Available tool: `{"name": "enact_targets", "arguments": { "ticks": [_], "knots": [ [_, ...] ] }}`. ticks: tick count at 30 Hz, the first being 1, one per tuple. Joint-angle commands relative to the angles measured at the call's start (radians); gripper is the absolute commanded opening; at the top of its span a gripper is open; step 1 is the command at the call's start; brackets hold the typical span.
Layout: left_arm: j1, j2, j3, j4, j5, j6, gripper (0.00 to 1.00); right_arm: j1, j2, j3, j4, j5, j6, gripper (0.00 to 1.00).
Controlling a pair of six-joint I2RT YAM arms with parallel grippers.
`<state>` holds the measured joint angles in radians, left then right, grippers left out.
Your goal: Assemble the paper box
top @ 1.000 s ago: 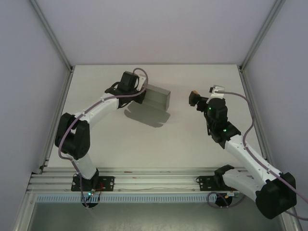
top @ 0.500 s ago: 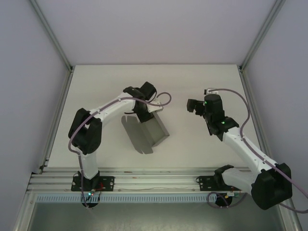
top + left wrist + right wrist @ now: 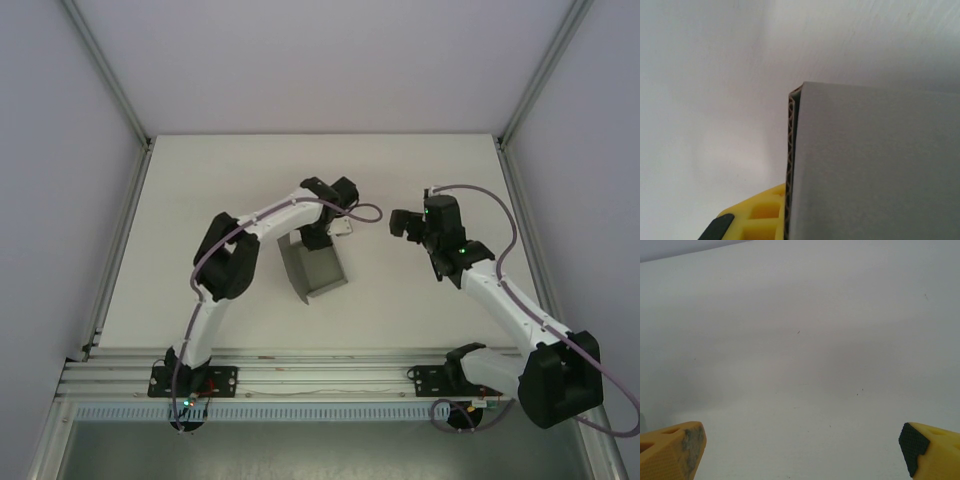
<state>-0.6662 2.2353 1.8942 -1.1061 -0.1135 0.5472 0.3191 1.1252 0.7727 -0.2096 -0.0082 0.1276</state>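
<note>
Pinching a wall of the paper box (image 3: pixel 318 272), my left gripper (image 3: pixel 325 232) is clamped tight on the cardboard. My right gripper (image 3: pixel 398 222) hangs apart from it, jaws spread wide.

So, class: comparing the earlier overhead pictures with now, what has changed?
The left gripper, shut on the paper box, carried it toward the near edge of the table and turned it. The right gripper stayed open, apart from the box, roughly where it was.

Bare tabletop (image 3: pixel 200 190) all round the paper box (image 3: pixel 318 272), the left arm (image 3: pixel 275 214) low over its far edge.
</note>
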Motion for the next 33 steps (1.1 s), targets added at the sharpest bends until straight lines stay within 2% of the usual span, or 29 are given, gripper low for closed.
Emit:
{"name": "enact_targets", "arguments": {
  "ticks": [1, 6, 13, 20, 23, 24, 26, 27, 30, 33],
  "knots": [
    [-0.011, 0.074, 0.071, -0.052, -0.125, -0.027, 0.0, -0.009, 0.0, 0.018, -0.019, 0.017, 0.008, 1.0],
    [-0.049, 0.182, 0.126, -0.03, -0.203, -0.025, 0.0, -0.014, -0.008, 0.013, -0.019, 0.019, 0.016, 1.0],
    [-0.092, 0.258, 0.141, 0.009, -0.281, -0.036, 0.0, -0.018, -0.025, -0.003, -0.006, 0.019, 0.021, 1.0],
    [-0.108, 0.253, 0.086, 0.061, -0.328, -0.037, 0.0, -0.021, -0.045, -0.018, -0.009, 0.017, 0.02, 1.0],
    [-0.108, 0.215, 0.078, 0.074, -0.333, -0.011, 0.17, -0.022, -0.06, -0.024, -0.007, 0.009, 0.021, 1.0],
    [-0.108, 0.201, 0.08, 0.076, -0.33, -0.002, 0.27, -0.021, -0.063, -0.027, -0.004, 0.007, 0.023, 1.0],
    [-0.108, 0.172, 0.087, 0.074, -0.33, 0.008, 0.38, -0.022, -0.07, -0.032, 0.001, -0.004, 0.023, 1.0],
    [-0.108, 0.156, 0.091, 0.071, -0.33, 0.014, 0.47, -0.022, -0.074, -0.03, 0.0, -0.01, 0.021, 1.0],
    [-0.108, 0.107, 0.09, 0.072, -0.322, 0.025, 0.6, -0.023, -0.088, -0.03, -0.009, -0.016, 0.014, 1.0],
    [-0.108, 0.04, 0.063, 0.088, -0.29, 0.039, 0.68, -0.022, -0.112, -0.033, -0.016, -0.023, 0.004, 1.0]
  ]
}}
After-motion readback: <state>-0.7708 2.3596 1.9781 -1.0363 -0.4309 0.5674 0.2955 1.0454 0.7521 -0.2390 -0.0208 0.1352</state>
